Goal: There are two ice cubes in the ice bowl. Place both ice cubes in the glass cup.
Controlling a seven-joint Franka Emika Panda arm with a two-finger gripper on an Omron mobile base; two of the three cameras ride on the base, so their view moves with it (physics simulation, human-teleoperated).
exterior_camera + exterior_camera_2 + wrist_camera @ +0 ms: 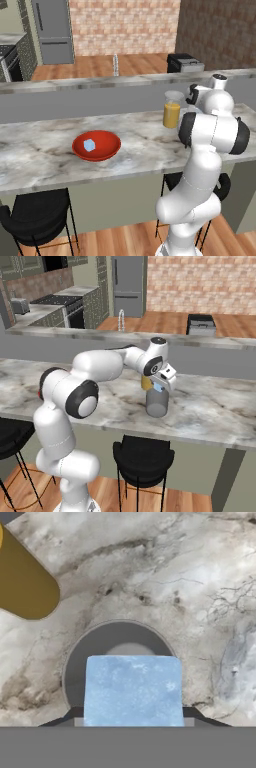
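1. The tool [159,387] is grasping one cube [133,689], hanging directly over the cup [157,402].
2. The other cube [89,145] is lying in the bowl [96,145] on the bench [45,160].

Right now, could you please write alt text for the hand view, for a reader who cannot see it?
A pale-blue ice cube, held in the shut gripper, hangs directly above the open mouth of the glass cup on a marble counter. A glass of orange liquid lies toward the upper left.
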